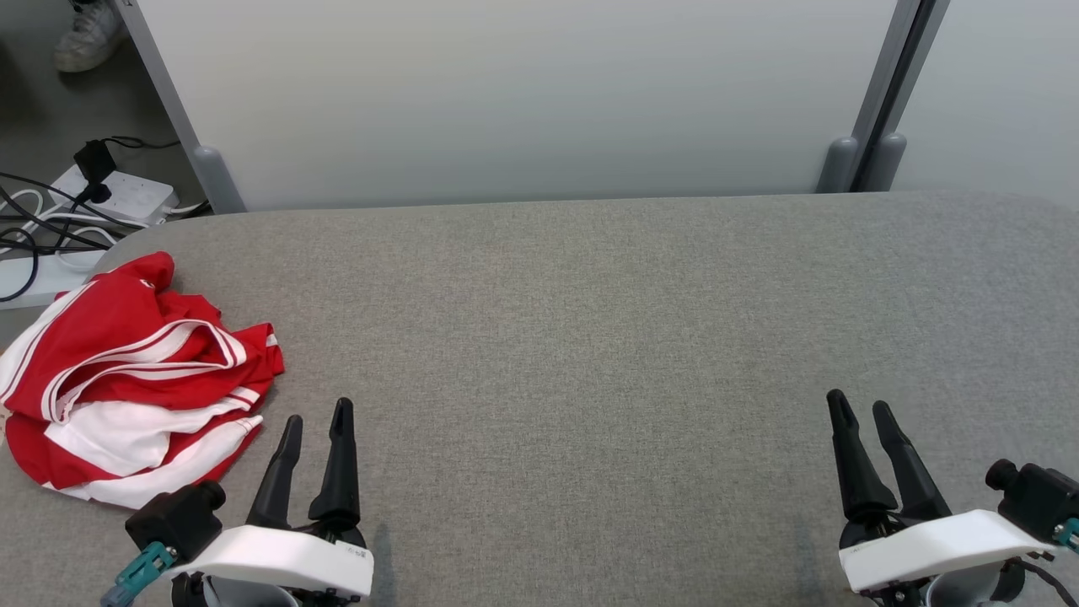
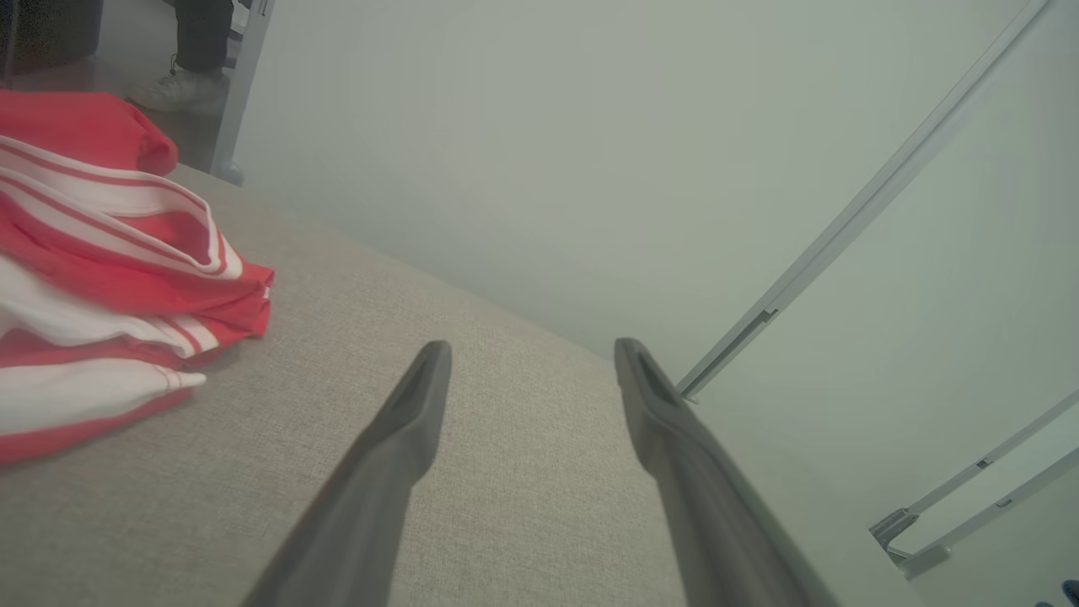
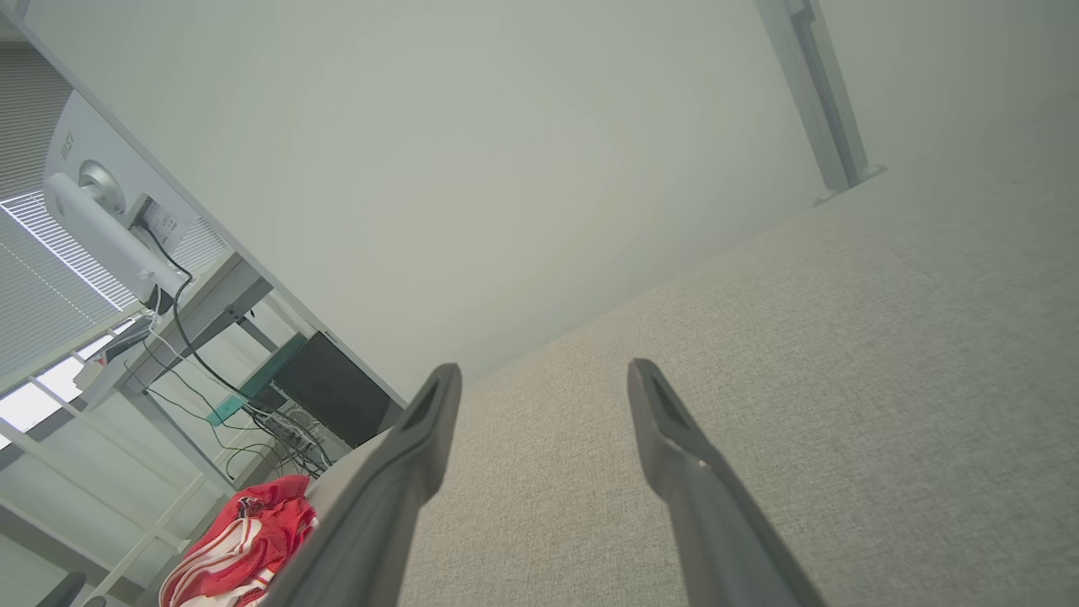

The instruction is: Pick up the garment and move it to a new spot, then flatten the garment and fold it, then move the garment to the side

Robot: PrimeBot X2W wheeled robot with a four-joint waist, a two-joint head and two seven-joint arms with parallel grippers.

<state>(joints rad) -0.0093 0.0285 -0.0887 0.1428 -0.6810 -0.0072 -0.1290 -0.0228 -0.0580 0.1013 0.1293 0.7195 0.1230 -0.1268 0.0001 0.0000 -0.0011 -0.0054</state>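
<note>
A crumpled red garment (image 1: 135,379) with white stripes and broad white panels lies in a loose heap at the far left of the grey, coarse-woven fabric tabletop (image 1: 590,337), its left folds reaching the table's rounded left edge. The cloth looks smooth and thin, bunched into soft ridges, with paired white stripes curving along the folds. From the left wrist view the garment (image 2: 101,278) sits as stacked layers, a white cuff-like end pointing toward the bare weave.

The left gripper (image 1: 318,413) hovers at the near left, just right of the heap and apart from it. Its two long, tapered dark fingers are spread wide with nothing between them, and the left wrist view confirms the gap (image 2: 533,347). The right gripper (image 1: 858,400) hangs at the near right, well apart from the garment, its fingers likewise splayed and empty above bare fabric (image 3: 544,367). The garment (image 3: 244,539) shows small at the table's distant corner in that view.

Behind the table stands a smooth, pale partition panel (image 1: 506,101) framed by grey metal posts. On the floor at the far left lie a white power strip (image 1: 118,194) and black cables (image 1: 34,228), and a pale shoe (image 1: 84,38) shows beyond them.
</note>
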